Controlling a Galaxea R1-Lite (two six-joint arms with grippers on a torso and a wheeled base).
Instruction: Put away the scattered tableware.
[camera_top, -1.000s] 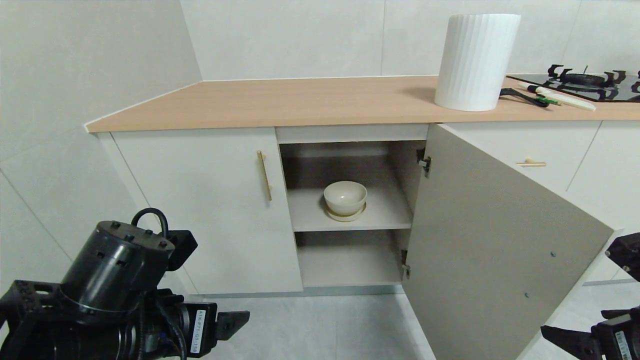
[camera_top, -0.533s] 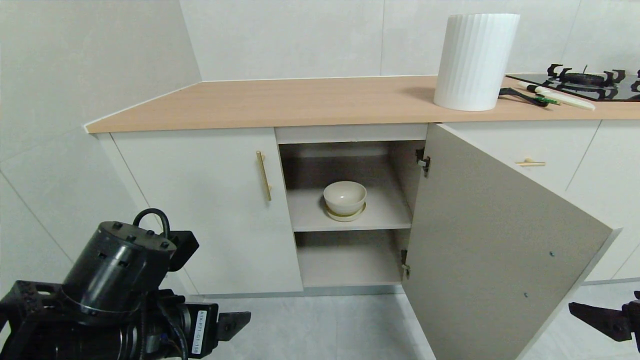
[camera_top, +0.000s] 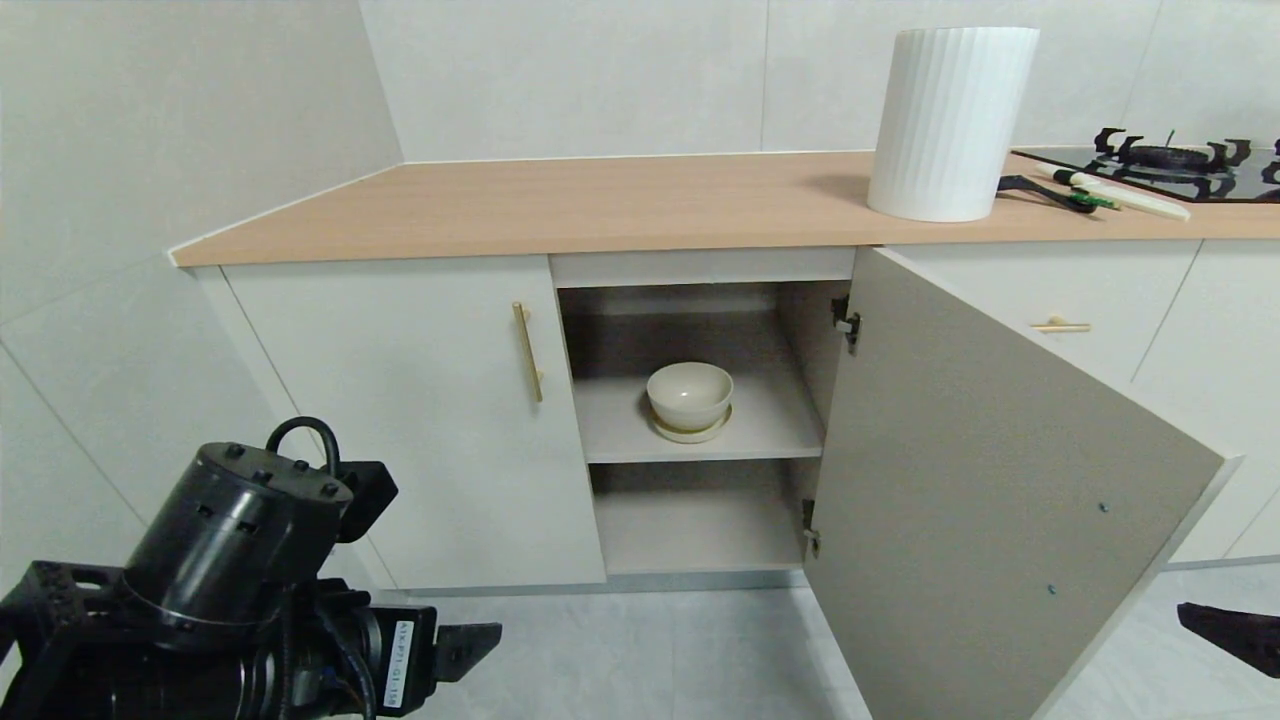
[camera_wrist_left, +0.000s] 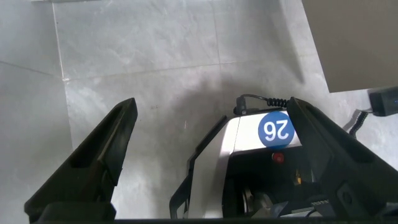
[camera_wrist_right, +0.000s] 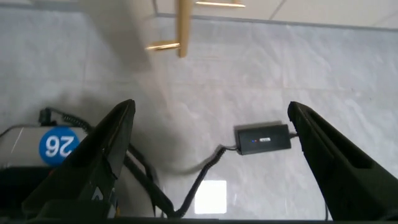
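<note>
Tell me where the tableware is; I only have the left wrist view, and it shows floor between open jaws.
Observer: A beige bowl sits on a small plate on the open cupboard's upper shelf.
Operator: Anything left on the counter?
Observer: Yes, utensils lie on the countertop beside a ribbed white container, near the stove.
Operator: Is the right arm carrying anything?
Observer: No. The right gripper hangs over the floor with its jaws wide open and nothing between them.
</note>
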